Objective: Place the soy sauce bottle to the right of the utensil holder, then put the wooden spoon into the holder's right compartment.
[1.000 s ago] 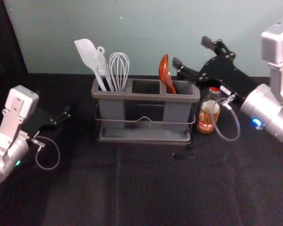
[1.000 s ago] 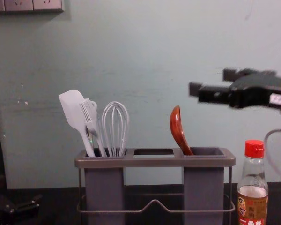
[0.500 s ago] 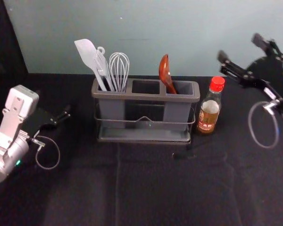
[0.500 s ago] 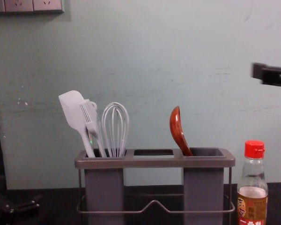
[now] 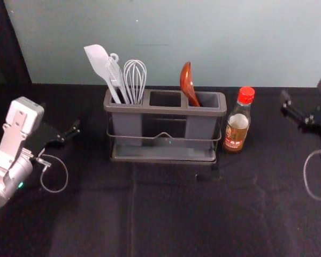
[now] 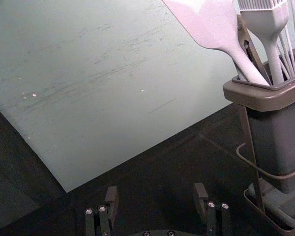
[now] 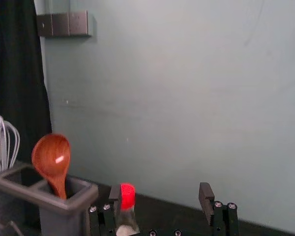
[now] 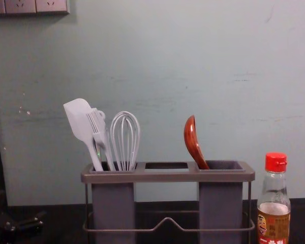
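Note:
Upright at the right end of the utensil holder (image 5: 166, 110) stands the soy sauce bottle (image 5: 237, 122), red-capped. The wooden spoon (image 5: 187, 83) leans in the holder's right compartment, bowl up, as the chest view also shows with the spoon (image 8: 192, 142). My right gripper (image 5: 306, 96) is at the head view's right edge, open and empty, to the right of the bottle; in the right wrist view the gripper (image 7: 160, 199) has its fingers wide apart. My left gripper (image 5: 76, 131) is parked left of the holder, open and empty in the left wrist view (image 6: 155, 199).
A white spatula (image 5: 99, 61), a brush (image 5: 116, 75) and a whisk (image 5: 135, 80) stand in the holder's left compartment. The dark cloth-covered table (image 5: 166, 209) runs up to a pale wall (image 5: 198, 32) behind the holder.
My right gripper has moved away to the right from above the bottle and has left the chest view. The bottle, spoon, holder and left arm have stayed in place.

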Action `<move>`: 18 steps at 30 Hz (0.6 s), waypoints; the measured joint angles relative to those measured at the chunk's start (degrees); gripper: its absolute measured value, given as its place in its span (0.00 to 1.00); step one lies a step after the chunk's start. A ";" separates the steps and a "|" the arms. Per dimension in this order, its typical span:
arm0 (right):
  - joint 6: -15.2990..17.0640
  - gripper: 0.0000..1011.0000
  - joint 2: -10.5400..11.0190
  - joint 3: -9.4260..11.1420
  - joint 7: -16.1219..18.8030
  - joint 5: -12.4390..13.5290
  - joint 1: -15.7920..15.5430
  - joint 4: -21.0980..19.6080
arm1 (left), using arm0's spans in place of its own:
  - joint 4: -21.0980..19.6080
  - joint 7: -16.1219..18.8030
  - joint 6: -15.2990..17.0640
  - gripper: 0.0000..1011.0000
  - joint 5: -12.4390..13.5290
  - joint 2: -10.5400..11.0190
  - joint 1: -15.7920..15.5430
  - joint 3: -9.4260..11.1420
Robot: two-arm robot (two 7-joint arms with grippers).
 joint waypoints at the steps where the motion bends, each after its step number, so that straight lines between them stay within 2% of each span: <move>1: -0.29 0.99 -0.16 0.01 0.29 0.05 -0.23 0.50 | 0.00 0.00 0.00 0.99 0.00 0.00 0.00 0.00; 6: -1.57 0.99 -0.84 -0.34 1.35 -0.11 -1.29 2.51 | 0.00 0.00 0.00 0.99 0.00 0.00 0.00 0.00; 13: -3.78 0.99 -2.04 -1.56 1.68 -2.28 -2.66 4.53 | 0.00 0.00 0.00 0.99 0.00 0.00 0.00 0.00; 18: -4.63 0.99 -3.71 -3.01 0.71 -4.62 -3.08 6.31 | 0.00 0.00 0.00 0.99 0.00 0.00 0.00 0.00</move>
